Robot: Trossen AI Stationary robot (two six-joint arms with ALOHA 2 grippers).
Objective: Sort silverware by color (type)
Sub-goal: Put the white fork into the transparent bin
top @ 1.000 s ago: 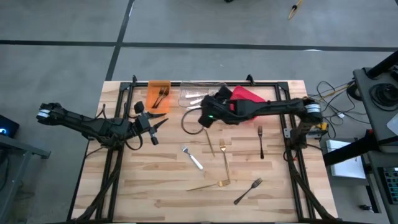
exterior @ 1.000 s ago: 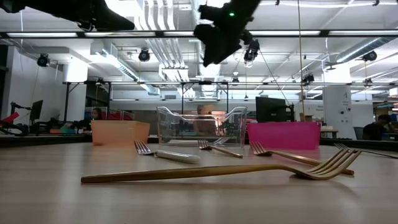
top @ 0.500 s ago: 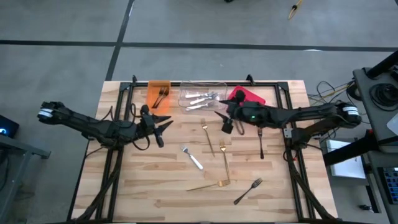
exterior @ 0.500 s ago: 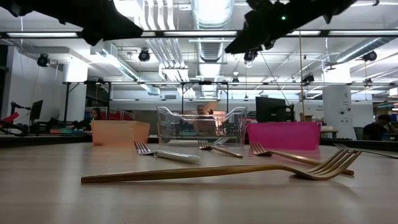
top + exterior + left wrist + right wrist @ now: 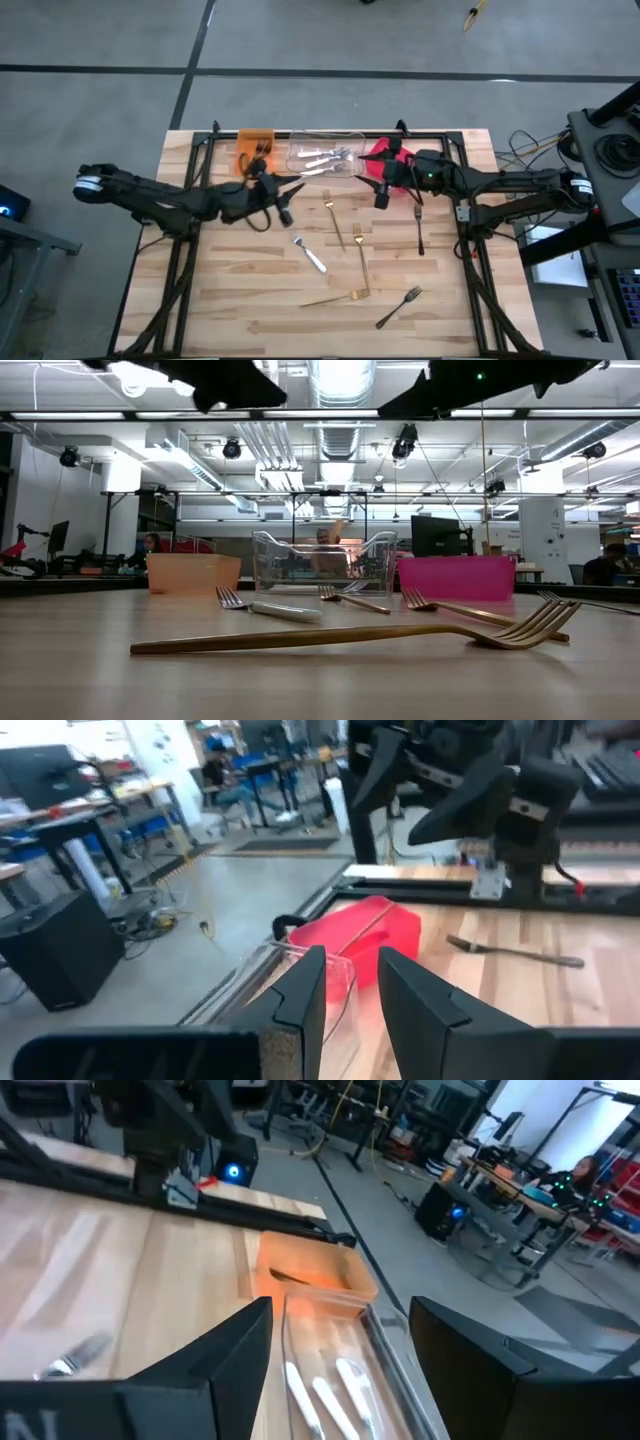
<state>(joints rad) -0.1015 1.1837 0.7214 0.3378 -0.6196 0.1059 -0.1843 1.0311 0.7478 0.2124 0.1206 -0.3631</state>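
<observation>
high view: left gripper (image 5: 291, 190) hovers mid-frame by the clear bin (image 5: 325, 158), jaws narrow and empty; right gripper (image 5: 379, 178) beside the red bin (image 5: 398, 152), jaws wide. loose silverware (image 5: 360, 262) lies across the worktop (image 5: 250, 290), lower centre.

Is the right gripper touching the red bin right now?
Cannot tell. In the high view the right gripper overlaps the red bin's front edge, but from straight above its height is unclear. The low view cuts the arms off at the top.
</observation>
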